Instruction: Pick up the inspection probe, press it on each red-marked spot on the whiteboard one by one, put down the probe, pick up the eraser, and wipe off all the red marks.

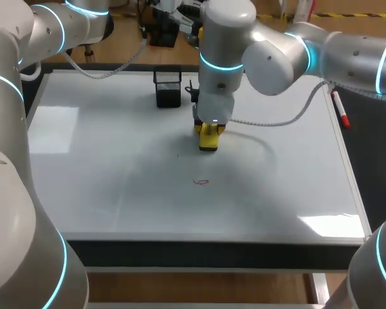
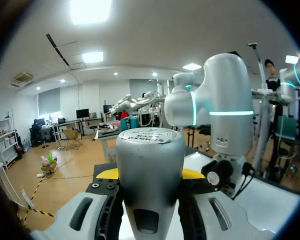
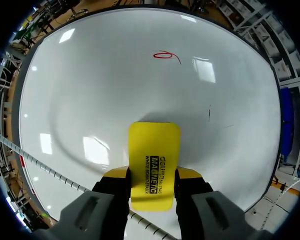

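Glossy white whiteboard (image 1: 103, 167) covers table; small red scribbled mark (image 1: 201, 182) near middle. Black mesh pen holder (image 1: 168, 87) at far edge, red marker pen (image 1: 340, 109) off right edge.

Right arm (image 1: 276, 58) reaches over board centre, wrist pointing down. Right gripper (image 3: 152, 176) clamped on yellow rectangular eraser (image 3: 154, 150); red mark well ahead of eraser.

Left gripper (image 2: 150, 174), raised off board, grips grey cylindrical inspection probe (image 2: 150, 150).

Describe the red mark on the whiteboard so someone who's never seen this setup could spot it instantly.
Start at the big whiteboard lying flat before me; near its middle my right gripper holds a yellow eraser. Just toward the board's front edge from the eraser lies the red mark, a small scribbled loop, the only red drawn on the white surface.
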Robot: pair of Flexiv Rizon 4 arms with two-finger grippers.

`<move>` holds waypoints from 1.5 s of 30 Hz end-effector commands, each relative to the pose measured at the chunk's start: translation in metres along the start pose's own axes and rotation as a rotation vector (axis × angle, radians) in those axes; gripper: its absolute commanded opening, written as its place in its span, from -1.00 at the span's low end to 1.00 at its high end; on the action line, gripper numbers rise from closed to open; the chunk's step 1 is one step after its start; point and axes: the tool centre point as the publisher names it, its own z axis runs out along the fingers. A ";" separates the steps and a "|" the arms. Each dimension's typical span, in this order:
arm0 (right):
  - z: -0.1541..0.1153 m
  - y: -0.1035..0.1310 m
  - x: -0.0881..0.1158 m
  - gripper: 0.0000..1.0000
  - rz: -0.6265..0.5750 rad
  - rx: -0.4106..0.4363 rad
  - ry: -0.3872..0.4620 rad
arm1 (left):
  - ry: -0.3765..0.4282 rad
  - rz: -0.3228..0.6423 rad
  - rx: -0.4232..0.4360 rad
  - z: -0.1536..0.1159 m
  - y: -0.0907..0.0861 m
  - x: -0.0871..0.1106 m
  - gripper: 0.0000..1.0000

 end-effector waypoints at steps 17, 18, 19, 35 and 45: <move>0.010 -0.007 0.036 -1.00 0.052 -0.034 0.035 | 0.121 -0.001 0.008 -0.002 0.003 -0.007 -1.00; 0.010 -0.007 0.038 -1.00 0.055 -0.035 0.036 | 0.121 -0.001 0.008 -0.002 0.003 -0.007 -1.00; 0.010 -0.007 0.040 -1.00 0.059 -0.035 0.038 | 0.121 -0.001 0.008 -0.002 0.003 -0.007 -1.00; 0.007 -0.008 0.070 -1.00 0.154 -0.030 0.049 | 0.121 -0.001 0.008 -0.002 0.003 -0.007 -1.00; -0.037 -0.021 0.074 -1.00 0.189 0.085 0.063 | 0.121 -0.001 0.008 -0.002 0.003 -0.007 -1.00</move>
